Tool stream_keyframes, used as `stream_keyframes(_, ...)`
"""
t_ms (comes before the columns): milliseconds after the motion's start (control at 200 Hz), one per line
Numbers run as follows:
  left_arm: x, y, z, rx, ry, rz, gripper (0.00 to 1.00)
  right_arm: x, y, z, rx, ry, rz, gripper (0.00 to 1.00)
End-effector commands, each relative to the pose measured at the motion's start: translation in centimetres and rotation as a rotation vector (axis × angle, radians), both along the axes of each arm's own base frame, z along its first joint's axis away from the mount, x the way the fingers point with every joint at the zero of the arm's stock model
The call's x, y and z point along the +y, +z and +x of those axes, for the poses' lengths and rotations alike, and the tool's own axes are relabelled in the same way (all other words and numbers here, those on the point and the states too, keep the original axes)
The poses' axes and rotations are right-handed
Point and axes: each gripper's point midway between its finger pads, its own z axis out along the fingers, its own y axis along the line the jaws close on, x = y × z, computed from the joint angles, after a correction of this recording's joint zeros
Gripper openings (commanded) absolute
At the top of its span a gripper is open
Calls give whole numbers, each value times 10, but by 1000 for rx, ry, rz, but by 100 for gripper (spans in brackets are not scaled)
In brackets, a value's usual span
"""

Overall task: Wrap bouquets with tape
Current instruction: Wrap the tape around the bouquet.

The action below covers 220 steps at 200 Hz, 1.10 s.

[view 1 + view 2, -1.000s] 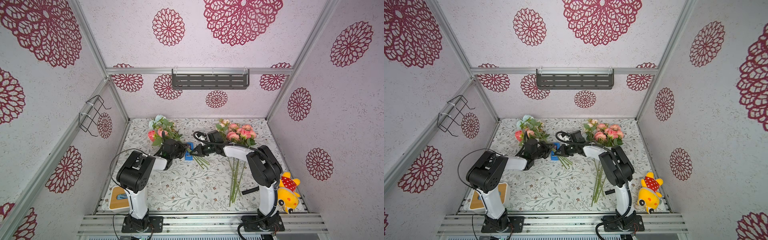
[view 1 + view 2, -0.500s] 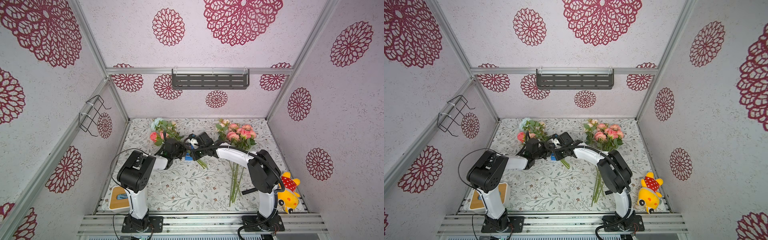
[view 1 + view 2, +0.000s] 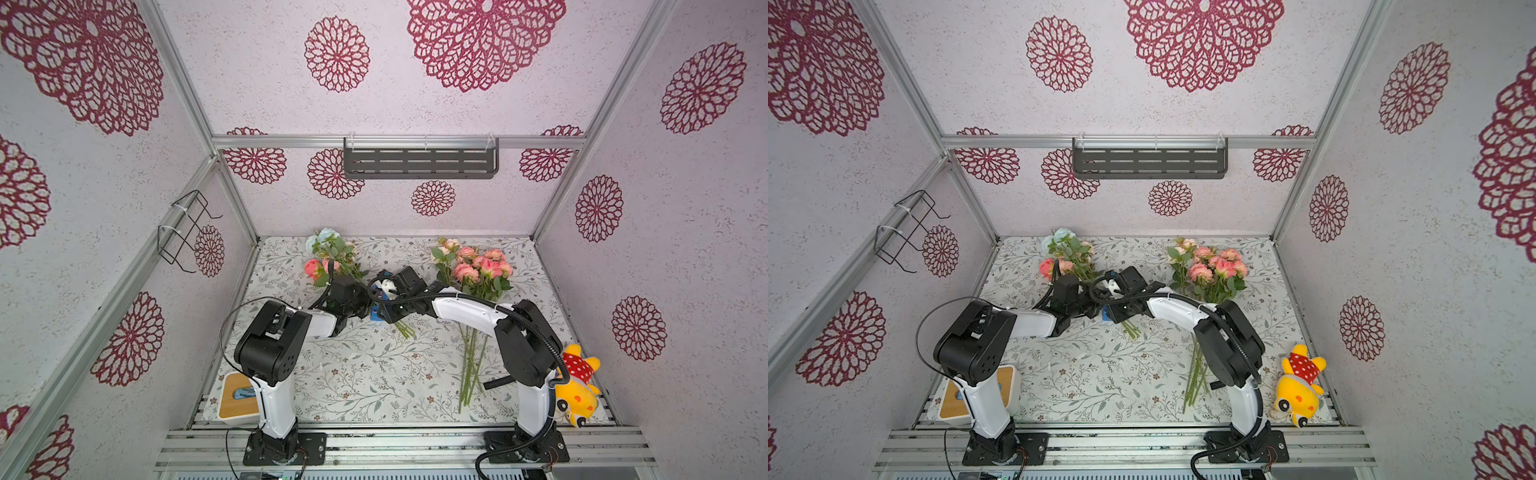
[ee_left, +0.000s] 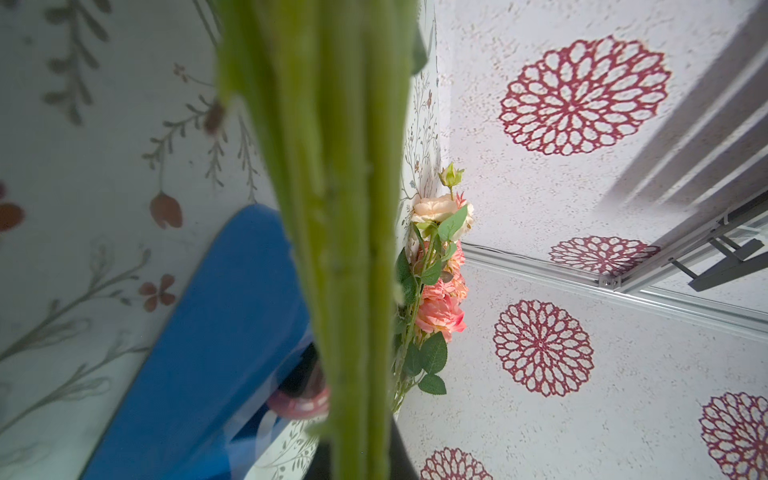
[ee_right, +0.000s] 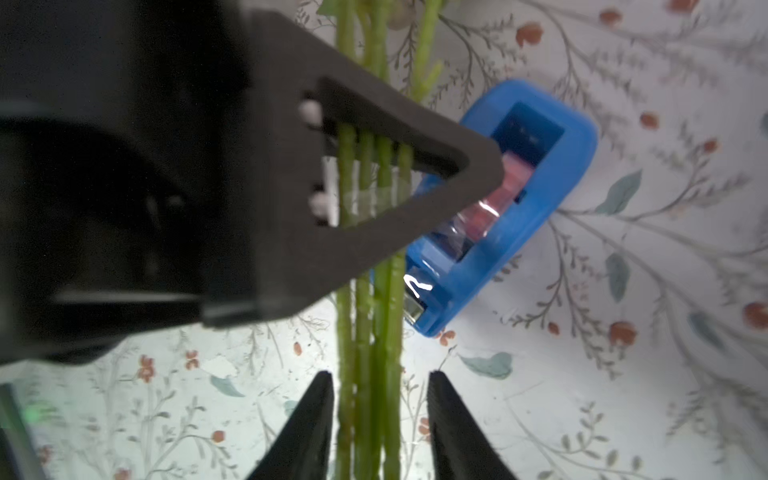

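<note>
The flower-print table (image 3: 353,374) bears it all. On my right side the pink bouquet (image 3: 478,274) lies flat, blooms toward the back wall and stems toward my bases, with neither gripper touching it. The blue-bloomed bouquet (image 3: 332,253) lies left of the middle, and both my grippers meet at its stems (image 5: 374,158). My left gripper (image 3: 362,305) is clamped tight on those stems, which run side by side through its grip. My right gripper (image 5: 380,382) stands partly open, one finger on each side of the same stems with a gap at both, gripping nothing. The tape dispenser (image 5: 552,166) sits on the table just beside the stems, its cutter end nearest them. A clear shiny band (image 5: 374,194) crosses the stems at my left gripper's finger
</note>
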Motion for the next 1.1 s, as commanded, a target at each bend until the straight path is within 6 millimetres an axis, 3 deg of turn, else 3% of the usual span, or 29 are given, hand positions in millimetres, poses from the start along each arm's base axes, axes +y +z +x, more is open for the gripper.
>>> stream_keyframes(0,-10,34,10,-132,-13,-42,0,5,39,-1,178,-24,266,48)
stream_keyframes(105,-11,41,13,-170,-11,-55,0,6,32,-3,273,-34,381,48)
stream_keyframes(245,-12,46,11,-202,1,-89,0,7,25,-1,357,-49,483,38)
stream_keyframes(400,-11,49,11,-217,3,-90,0,4,15,3,336,-47,451,0)
stream_keyframes(510,-9,46,9,-201,3,-71,0,-4,9,7,240,-45,315,0)
stream_keyframes(640,-4,27,3,-110,14,-21,32,-9,7,5,96,-12,126,0)
stream_keyframes(725,2,16,-1,-48,24,31,39,-8,10,4,-11,6,7,0)
stream_keyframes(876,2,13,0,-18,16,52,41,-8,19,4,-183,8,-173,0)
stream_keyframes(1006,-3,15,2,-27,-1,43,35,0,26,-4,-273,40,-207,0)
stream_keyframes(1096,-3,16,2,-30,-2,40,23,2,27,-5,-290,44,-212,0)
